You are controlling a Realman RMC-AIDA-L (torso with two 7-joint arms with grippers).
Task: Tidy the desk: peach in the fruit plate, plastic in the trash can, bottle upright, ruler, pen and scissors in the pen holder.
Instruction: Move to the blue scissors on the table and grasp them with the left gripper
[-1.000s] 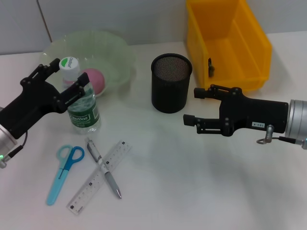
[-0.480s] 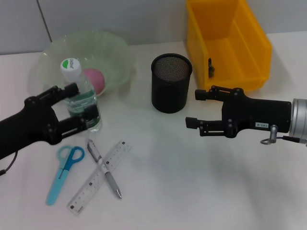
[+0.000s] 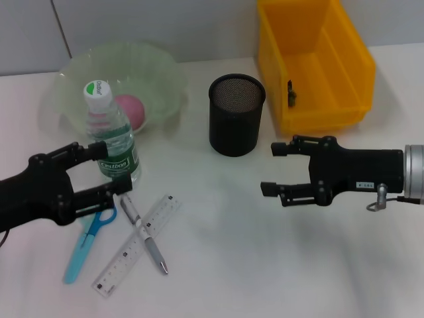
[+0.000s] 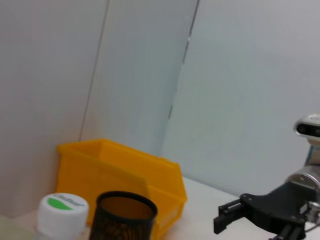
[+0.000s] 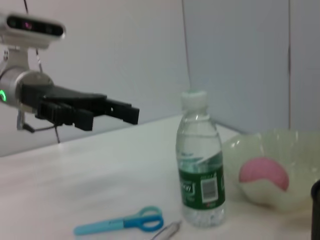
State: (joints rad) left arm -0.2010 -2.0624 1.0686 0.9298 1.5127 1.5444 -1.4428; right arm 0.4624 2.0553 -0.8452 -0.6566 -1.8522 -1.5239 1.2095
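- Left-centre of head view: bottle [image 3: 111, 142] stands upright, cap on; left hand [image 3: 106, 171] is released, fingers spread, just in front of the bottle w/o holding it.
- Risk: a finger could catch the bottle and tip it.
- Scissors [image 3: 88, 237], pen [image 3: 142, 231], ruler [image 3: 137, 244] lie lower left on tabletop, beside the left hand.
- Right hand [image 3: 277, 169], centre-right, is released, empty.
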